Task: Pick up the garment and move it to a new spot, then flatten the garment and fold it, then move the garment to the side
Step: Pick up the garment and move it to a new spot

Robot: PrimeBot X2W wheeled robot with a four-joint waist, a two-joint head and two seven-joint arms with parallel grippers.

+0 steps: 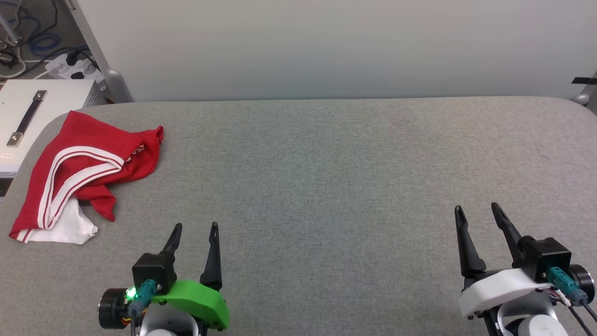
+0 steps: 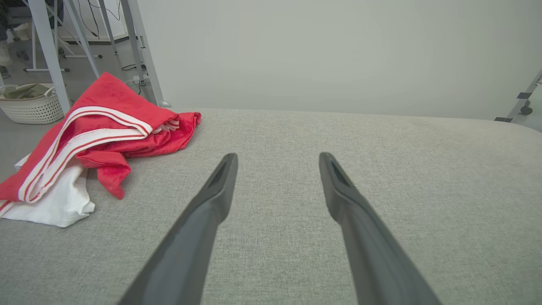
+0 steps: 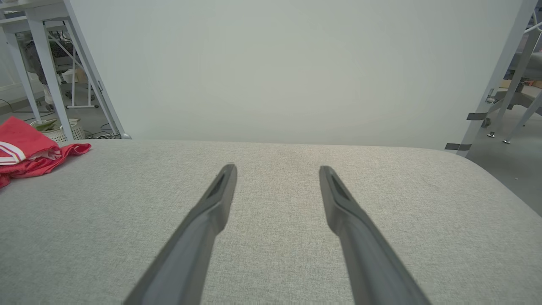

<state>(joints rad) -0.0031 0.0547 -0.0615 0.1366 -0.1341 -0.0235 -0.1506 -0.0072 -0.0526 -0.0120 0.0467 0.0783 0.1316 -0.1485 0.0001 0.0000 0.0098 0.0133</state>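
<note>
Closest to the robot, the left end effector [image 1: 196,225] and the right end effector [image 1: 476,206] hang over the grey worktop [image 1: 326,186], well apart. The fingers of both are spread wide and hold nothing. Further on, ahead and left of the left end effector, the garment [image 1: 84,172] lies crumpled by the worktop's left edge, red with striped trim and a white sleeve poking out. Beyond it sit a white box [image 1: 28,116] with a black handle and a pale wall [image 1: 326,46].

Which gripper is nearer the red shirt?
The left gripper, on the green mount; the shirt lies close by it, while the white-mounted right gripper sits far across.
</note>
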